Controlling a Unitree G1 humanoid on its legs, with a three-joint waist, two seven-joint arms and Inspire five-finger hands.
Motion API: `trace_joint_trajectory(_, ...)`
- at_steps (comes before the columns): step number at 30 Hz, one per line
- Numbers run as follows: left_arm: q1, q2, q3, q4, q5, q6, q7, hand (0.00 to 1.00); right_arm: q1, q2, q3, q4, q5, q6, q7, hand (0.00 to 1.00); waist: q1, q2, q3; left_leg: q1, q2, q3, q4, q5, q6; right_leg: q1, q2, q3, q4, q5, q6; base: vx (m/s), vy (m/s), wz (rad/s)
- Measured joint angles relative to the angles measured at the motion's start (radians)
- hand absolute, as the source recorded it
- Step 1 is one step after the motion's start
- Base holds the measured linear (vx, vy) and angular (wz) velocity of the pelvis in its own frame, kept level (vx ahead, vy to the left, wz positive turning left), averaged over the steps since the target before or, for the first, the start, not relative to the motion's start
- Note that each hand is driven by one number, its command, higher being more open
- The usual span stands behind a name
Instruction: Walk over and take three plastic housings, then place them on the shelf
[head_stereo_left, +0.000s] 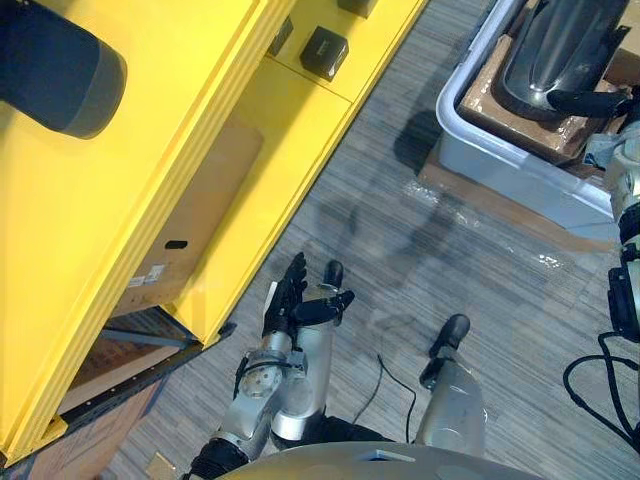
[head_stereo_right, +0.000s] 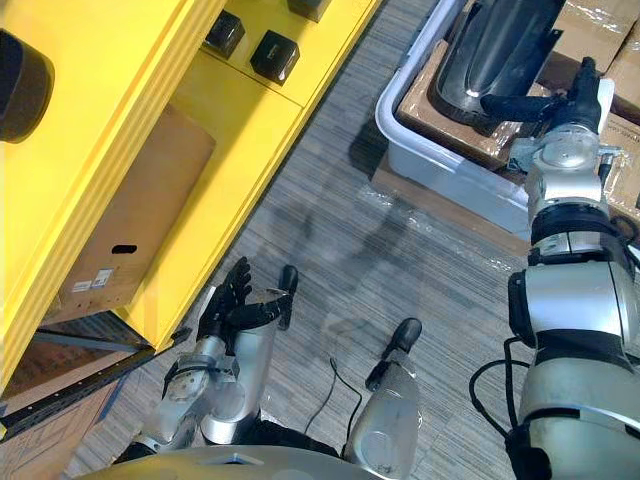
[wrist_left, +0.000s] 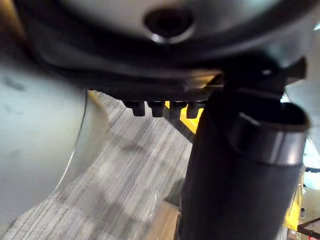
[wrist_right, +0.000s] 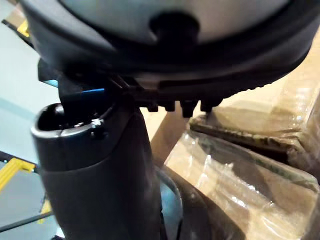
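A large black plastic housing (head_stereo_right: 500, 50) lies on plastic-wrapped cardboard inside a grey bin (head_stereo_right: 420, 150) on the floor at the upper right. My right hand (head_stereo_right: 545, 103) reaches over the bin, its thumb stretched out straight across the housing's near edge and its fingers straight beside it. In the right wrist view the housing's dark curve (wrist_right: 185, 210) shows past the thumb, with the wrapped cardboard (wrist_right: 250, 165) beyond. My left hand (head_stereo_left: 295, 300) hangs low by the foot of the yellow shelf (head_stereo_left: 280, 130), fingers straight and holding nothing.
Small black boxes (head_stereo_right: 274, 55) sit on the shelf's lower board. A cardboard box (head_stereo_left: 190, 220) stands under the shelf. Another black plastic housing lies on its top at the far left. Striped grey floor (head_stereo_left: 400, 250) runs between shelf and bin.
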Motion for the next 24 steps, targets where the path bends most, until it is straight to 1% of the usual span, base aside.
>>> trace_joint_trajectory(1, -0.009, 0.000, -0.009, 0.001, -0.002, -0.001, 0.011, 1.00, -0.007, -0.012, 0.002, 0.000, 0.000, 0.032, 0.001, 0.00, 0.002, 0.000, 0.000, -0.015, -0.001, -0.006, 0.005, 0.000, 0.000, -0.013, 0.000, -0.005, 0.008, -0.002, -0.002, -0.06, 0.003, 0.08)
trace_joint_trajectory(3, -0.024, -0.002, -0.013, 0.011, -0.007, -0.001, 0.018, 1.00, -0.013, -0.024, 0.003, -0.002, -0.001, 0.062, -0.004, 0.00, 0.007, 0.000, 0.000, -0.023, -0.003, -0.007, 0.003, 0.000, -0.001, -0.022, -0.003, -0.008, 0.011, -0.002, -0.002, -0.04, -0.002, 0.06)
trace_joint_trajectory(4, -0.026, -0.009, -0.020, 0.014, -0.008, -0.002, 0.028, 1.00, -0.019, -0.035, 0.003, 0.000, -0.001, 0.094, -0.011, 0.00, 0.010, 0.001, -0.001, -0.024, -0.006, -0.009, 0.003, 0.001, -0.001, -0.020, -0.006, -0.013, 0.011, -0.002, -0.002, -0.02, -0.004, 0.06)
trace_joint_trajectory(6, -0.027, -0.015, -0.020, 0.014, -0.008, -0.002, 0.034, 1.00, -0.022, -0.059, -0.006, 0.006, 0.004, 0.128, -0.020, 0.00, 0.015, 0.002, -0.001, -0.024, -0.009, -0.013, 0.004, 0.001, 0.000, -0.015, -0.007, -0.022, 0.011, -0.002, -0.003, 0.00, -0.003, 0.09)
trace_joint_trajectory(11, -0.030, -0.019, -0.024, 0.020, -0.031, -0.002, 0.043, 1.00, -0.026, -0.085, -0.054, 0.038, 0.012, 0.180, -0.028, 0.00, 0.018, 0.003, -0.002, -0.014, -0.010, -0.015, 0.002, 0.002, 0.000, 0.005, -0.007, -0.034, 0.013, -0.007, -0.003, 0.00, -0.002, 0.03)
trace_joint_trajectory(14, -0.030, -0.020, -0.030, 0.028, -0.031, -0.004, 0.043, 1.00, -0.027, -0.078, -0.063, 0.082, 0.035, 0.222, -0.031, 0.00, 0.020, 0.008, -0.005, 0.002, -0.010, -0.011, -0.007, 0.004, -0.001, 0.016, -0.009, -0.034, 0.015, -0.013, -0.003, 0.00, -0.009, -0.01)
trace_joint_trajectory(16, -0.026, -0.020, -0.033, 0.034, -0.030, -0.004, 0.041, 1.00, -0.027, -0.066, -0.063, 0.095, 0.049, 0.239, -0.008, 0.00, 0.016, 0.008, -0.006, 0.028, -0.009, -0.005, -0.018, 0.005, -0.002, 0.028, -0.014, -0.030, 0.018, -0.018, -0.002, 0.01, -0.027, -0.06)
trace_joint_trajectory(17, -0.019, -0.021, -0.032, 0.034, -0.030, -0.005, 0.040, 1.00, -0.025, -0.041, -0.066, 0.100, 0.080, 0.240, -0.010, 0.00, 0.006, 0.011, -0.007, 0.046, -0.009, -0.002, -0.024, 0.005, -0.002, 0.037, -0.016, -0.029, 0.028, -0.026, -0.005, 0.01, -0.024, -0.04)
trace_joint_trajectory(20, -0.015, -0.021, -0.032, 0.034, -0.023, -0.003, 0.055, 1.00, -0.018, -0.015, -0.067, 0.101, 0.085, 0.232, -0.034, 0.00, -0.007, 0.016, -0.011, 0.077, -0.008, 0.005, -0.042, 0.009, -0.008, 0.048, -0.020, -0.029, 0.050, -0.044, -0.008, -0.01, -0.033, 0.00)
trace_joint_trajectory(24, -0.010, -0.018, -0.018, 0.034, 0.015, -0.001, 0.084, 1.00, -0.008, -0.007, -0.076, 0.103, 0.085, 0.180, -0.082, 0.00, -0.023, 0.016, -0.011, 0.107, -0.008, 0.009, -0.074, 0.023, -0.013, 0.062, -0.020, -0.028, 0.051, -0.048, -0.013, 0.00, -0.031, 0.00)
